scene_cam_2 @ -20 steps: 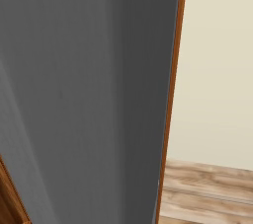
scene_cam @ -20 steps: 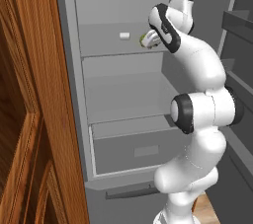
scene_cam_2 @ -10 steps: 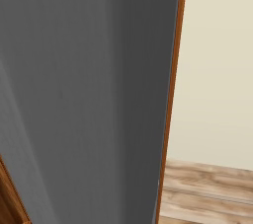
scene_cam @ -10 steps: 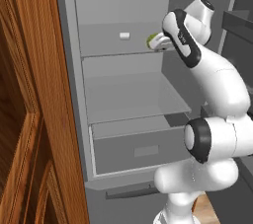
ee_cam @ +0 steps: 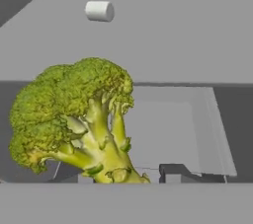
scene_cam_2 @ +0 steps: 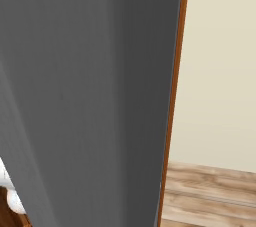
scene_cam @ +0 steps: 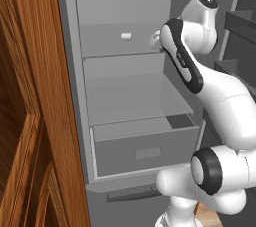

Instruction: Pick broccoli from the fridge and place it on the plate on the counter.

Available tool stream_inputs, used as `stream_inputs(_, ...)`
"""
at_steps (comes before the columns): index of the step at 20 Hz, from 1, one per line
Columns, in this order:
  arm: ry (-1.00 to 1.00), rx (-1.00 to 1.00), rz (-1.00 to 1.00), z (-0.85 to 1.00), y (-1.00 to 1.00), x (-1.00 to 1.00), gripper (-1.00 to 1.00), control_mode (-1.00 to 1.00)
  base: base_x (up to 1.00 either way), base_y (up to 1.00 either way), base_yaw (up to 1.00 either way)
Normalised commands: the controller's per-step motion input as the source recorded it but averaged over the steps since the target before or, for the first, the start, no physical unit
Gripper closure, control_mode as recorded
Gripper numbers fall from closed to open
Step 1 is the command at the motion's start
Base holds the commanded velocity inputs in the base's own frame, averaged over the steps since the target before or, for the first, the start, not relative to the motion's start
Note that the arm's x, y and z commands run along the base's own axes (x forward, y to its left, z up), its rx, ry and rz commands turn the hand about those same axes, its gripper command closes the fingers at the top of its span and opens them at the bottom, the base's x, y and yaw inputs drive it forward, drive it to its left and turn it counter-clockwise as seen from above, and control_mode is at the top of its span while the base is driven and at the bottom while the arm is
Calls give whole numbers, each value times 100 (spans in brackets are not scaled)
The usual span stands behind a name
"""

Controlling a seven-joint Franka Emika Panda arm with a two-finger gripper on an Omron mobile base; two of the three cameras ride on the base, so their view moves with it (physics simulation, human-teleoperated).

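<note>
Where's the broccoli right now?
The broccoli is up close in the hand view, at the claw, lifted in front of the fridge shelf where the small white block lies. In the left base view the arm hides it.

Fridge (scene_cam: 125,101) open, straight ahead of base, wooden cabinet (scene_cam: 35,121) just to its left. Inside: upper shelf (scene_cam: 120,46) above, middle shelf (scene_cam: 132,101) below it, box drawer (scene_cam: 145,148) lowest. Small white block (scene_cam: 126,36) lying on upper shelf, left of centre. Arm (scene_cam: 200,81) rising from lower right, reaching up in front of upper shelf's right part. Broccoli (ee_cam: 79,119) close before the hand camera, stalk down, raised off the shelves, white block farther back. Fridge wall (scene_cam_2: 85,96) at left in right base view, floor (scene_cam_2: 210,196) lower right.
</note>
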Motion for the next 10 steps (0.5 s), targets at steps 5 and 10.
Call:
stream_inputs(5,1,0,-28,20,1,-72,100,-100,0,0,0)
stream_inputs(10,0,0,-21,14,1,-97,100,-100,0,0,0)
